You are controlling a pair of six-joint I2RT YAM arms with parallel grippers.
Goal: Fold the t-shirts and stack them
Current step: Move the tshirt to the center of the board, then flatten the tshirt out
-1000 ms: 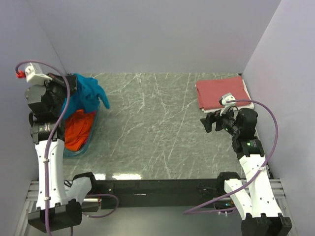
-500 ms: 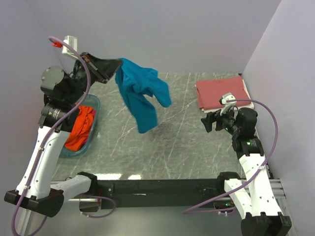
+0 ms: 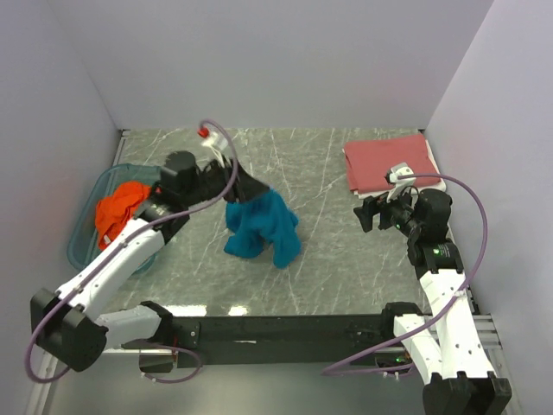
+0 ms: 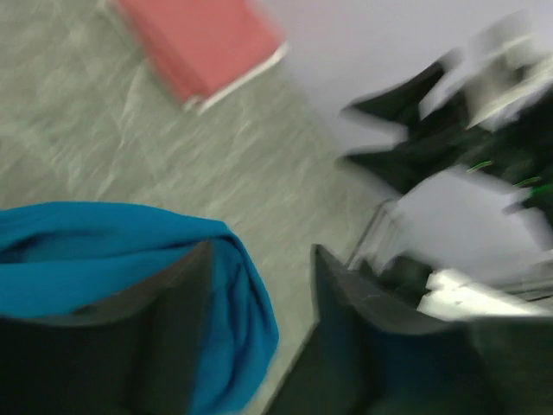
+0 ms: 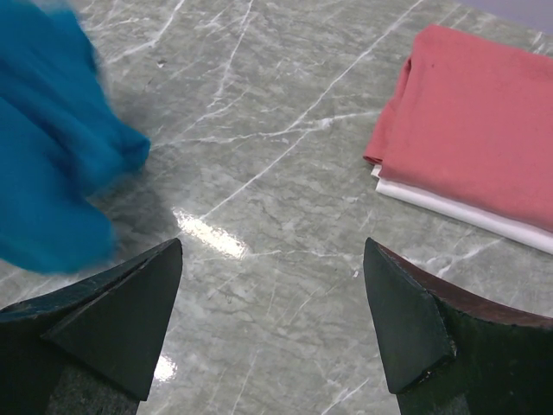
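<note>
– Left gripper point(image 4: 259, 255) state?
– Wrist view's blurred. Jaws look parted, table point(image 3: 346, 259) showing between them, teal t-shirt point(image 3: 259, 226) against one finger only. Probably not pinching it.
– Where's the teal one?
– In the air above mid-table, unfolded.
– Right gripper point(image 3: 370, 214)?
– Wide open, empty, hovering near the right edge beside the stack.
– Progress?
– Red t-shirt point(image 3: 389, 162) folded at the far right corner, on something white point(image 5: 449, 212). Orange t-shirt point(image 3: 117, 212) bunched in the tub point(image 3: 82, 251) at the left edge. I'd say one of three done. Teal needs spreading, folding, stacking, then orange.
</note>
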